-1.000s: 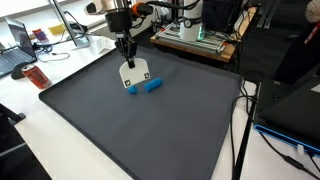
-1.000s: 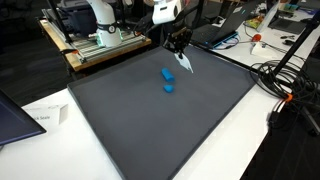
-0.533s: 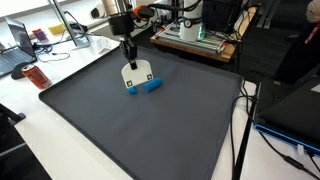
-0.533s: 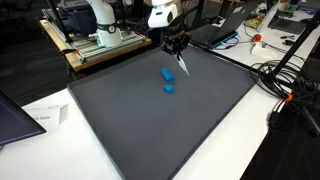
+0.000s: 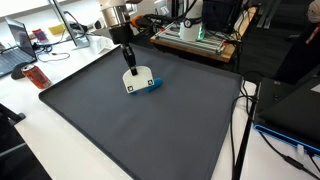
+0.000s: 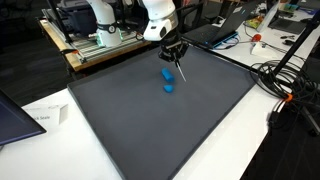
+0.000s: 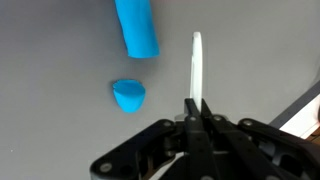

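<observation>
A dark grey rectangular mat (image 5: pixel 140 130) covers the white tabletop (image 5: pixel 30 120). Over its far part the black gripper (image 5: pixel 130 66) has its jaws clamped on a thin white flat card (image 5: pixel 139 80), held edge-down. Just beside the card lie a blue plastic cylinder (image 7: pixel 137 28) and a small blue cone-shaped piece (image 7: pixel 129 95), slightly apart.

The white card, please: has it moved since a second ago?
Yes: gripped by the tool, the white card has shifted closer to the blue cylinder on the grey mat.
</observation>
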`<action>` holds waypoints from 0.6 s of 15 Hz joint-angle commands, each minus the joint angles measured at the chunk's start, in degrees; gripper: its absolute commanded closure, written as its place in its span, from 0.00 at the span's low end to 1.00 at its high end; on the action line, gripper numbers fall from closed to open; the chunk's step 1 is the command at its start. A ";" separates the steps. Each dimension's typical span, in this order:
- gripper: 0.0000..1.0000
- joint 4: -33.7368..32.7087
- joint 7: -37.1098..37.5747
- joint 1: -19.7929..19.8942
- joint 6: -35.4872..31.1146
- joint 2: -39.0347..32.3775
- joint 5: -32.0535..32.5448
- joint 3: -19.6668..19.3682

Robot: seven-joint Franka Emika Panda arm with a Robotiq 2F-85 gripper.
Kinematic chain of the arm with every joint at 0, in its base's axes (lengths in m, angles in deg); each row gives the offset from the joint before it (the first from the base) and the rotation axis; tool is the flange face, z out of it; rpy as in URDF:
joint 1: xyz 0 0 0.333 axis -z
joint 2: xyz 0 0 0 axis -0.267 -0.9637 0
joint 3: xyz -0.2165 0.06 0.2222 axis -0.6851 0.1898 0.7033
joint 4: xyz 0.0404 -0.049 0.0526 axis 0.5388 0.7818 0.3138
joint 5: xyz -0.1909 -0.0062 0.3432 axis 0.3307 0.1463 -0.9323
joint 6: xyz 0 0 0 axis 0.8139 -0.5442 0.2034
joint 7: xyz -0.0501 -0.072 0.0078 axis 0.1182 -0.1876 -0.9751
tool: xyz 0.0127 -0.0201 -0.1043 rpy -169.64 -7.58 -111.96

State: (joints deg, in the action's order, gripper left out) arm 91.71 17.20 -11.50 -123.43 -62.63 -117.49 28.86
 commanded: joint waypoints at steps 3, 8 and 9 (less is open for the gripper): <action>0.99 -2.34 -7.26 3.51 -1.97 -4.79 -9.75 1.89; 0.99 -3.59 -14.43 5.73 -1.76 -7.90 -17.03 3.02; 0.99 -3.66 -16.22 6.14 -1.81 -8.31 -18.86 3.37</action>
State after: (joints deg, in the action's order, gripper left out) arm 89.49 5.99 -7.24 -125.04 -69.14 -131.08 30.57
